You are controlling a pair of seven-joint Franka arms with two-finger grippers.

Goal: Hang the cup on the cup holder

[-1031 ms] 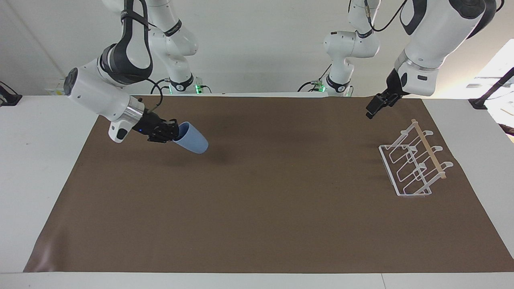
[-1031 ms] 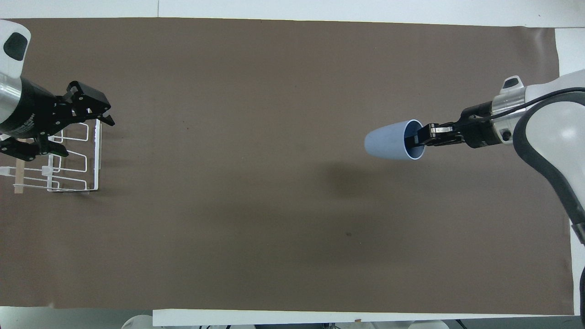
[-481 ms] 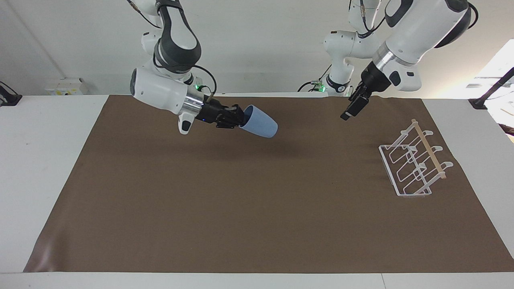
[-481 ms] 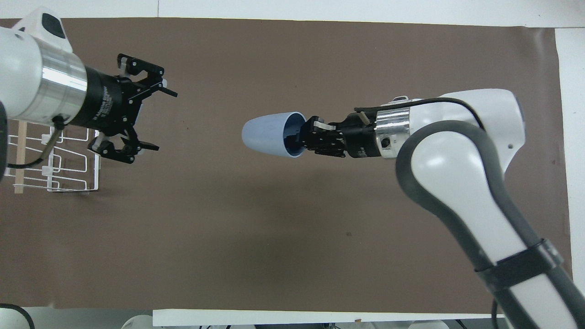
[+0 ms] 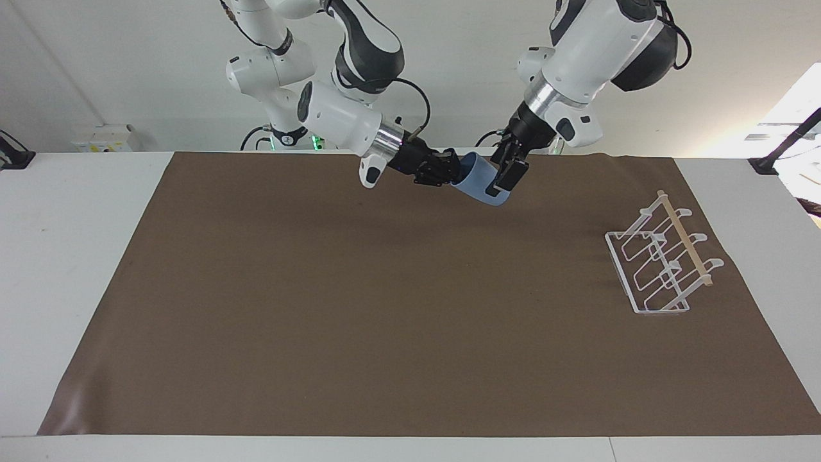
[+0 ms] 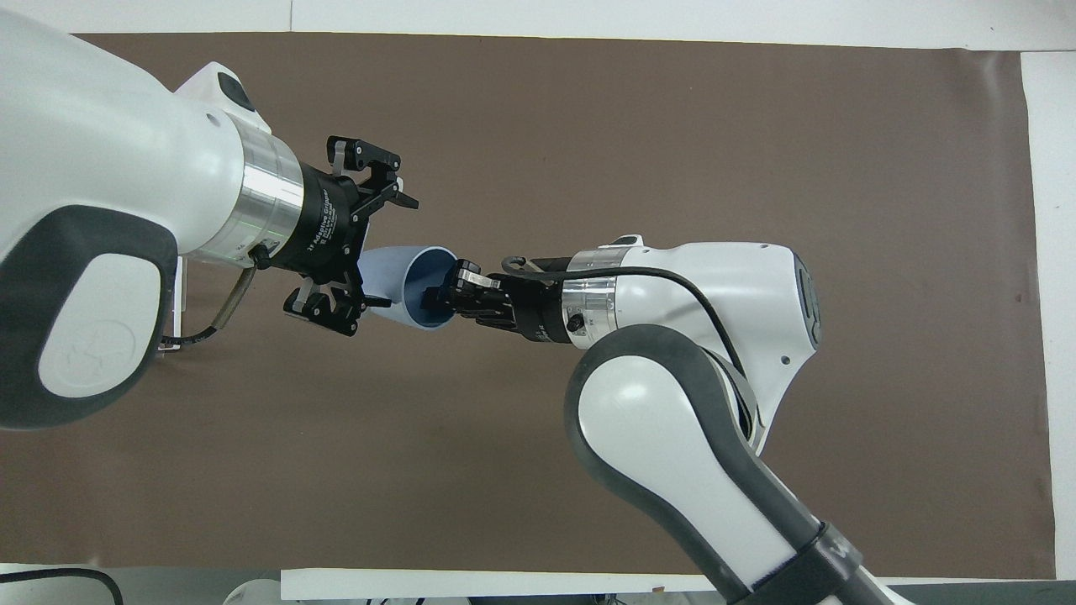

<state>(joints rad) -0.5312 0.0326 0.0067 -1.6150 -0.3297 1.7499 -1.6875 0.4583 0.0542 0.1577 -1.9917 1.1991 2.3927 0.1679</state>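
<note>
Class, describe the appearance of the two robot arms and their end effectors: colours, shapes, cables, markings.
Both arms have glossy white rounded shells with dark grey joint bands and silver wrist rings. The left end effector and right end effector are black, two-fingered, bolted. Black cables loop along both wrists; the left wrist carries white lettering.

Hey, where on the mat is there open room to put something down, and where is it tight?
The brown mat is bare from under the arms down to the edge farthest from the robots, and toward the right arm's end. It is crowded in the air where the right gripper holds the cup inside the left gripper, and at the cup holder.
</note>
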